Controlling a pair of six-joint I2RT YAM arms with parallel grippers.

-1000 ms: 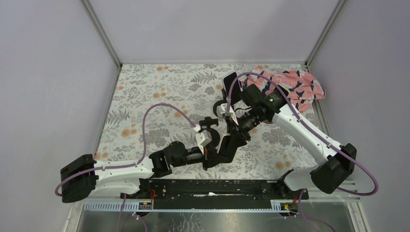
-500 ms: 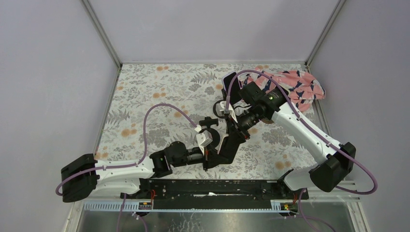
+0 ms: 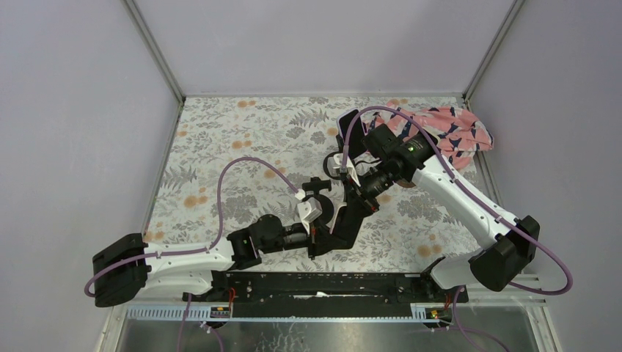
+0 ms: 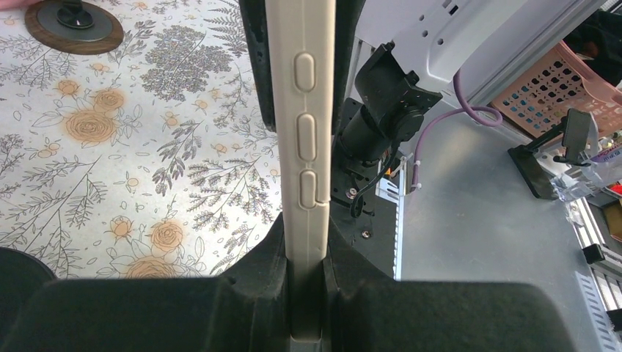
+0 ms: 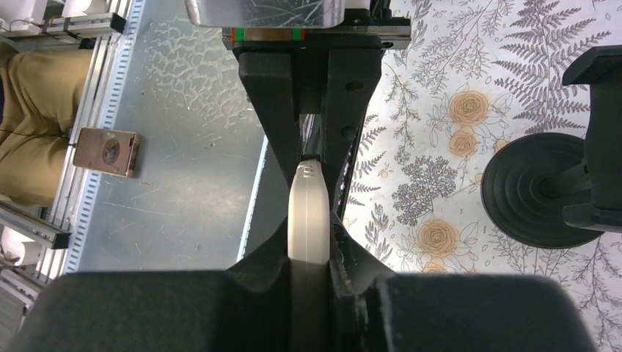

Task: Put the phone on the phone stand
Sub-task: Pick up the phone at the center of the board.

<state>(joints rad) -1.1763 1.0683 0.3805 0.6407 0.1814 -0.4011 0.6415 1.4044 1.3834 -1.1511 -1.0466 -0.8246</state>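
The phone (image 3: 346,221), dark with a beige case, hangs tilted above the mat between both grippers. My left gripper (image 3: 323,242) is shut on its near end. My right gripper (image 3: 364,196) is shut on its far end. In the left wrist view the phone's beige edge with side buttons (image 4: 308,110) runs up from my shut gripper (image 4: 308,293). In the right wrist view its rounded edge (image 5: 308,213) sits in my shut gripper (image 5: 308,257). The black phone stand (image 3: 317,188) stands just left of the phone; its round base (image 5: 532,194) shows in the right wrist view.
A pink patterned cloth (image 3: 447,136) lies at the back right. A brown round base (image 4: 73,26) with a black upright part (image 3: 350,132) stands behind the right gripper. The metal rail (image 3: 323,282) runs along the near edge.
My right gripper has shifted slightly left and back with the phone's far end. Both grippers keep their hold. The left arm has barely moved.
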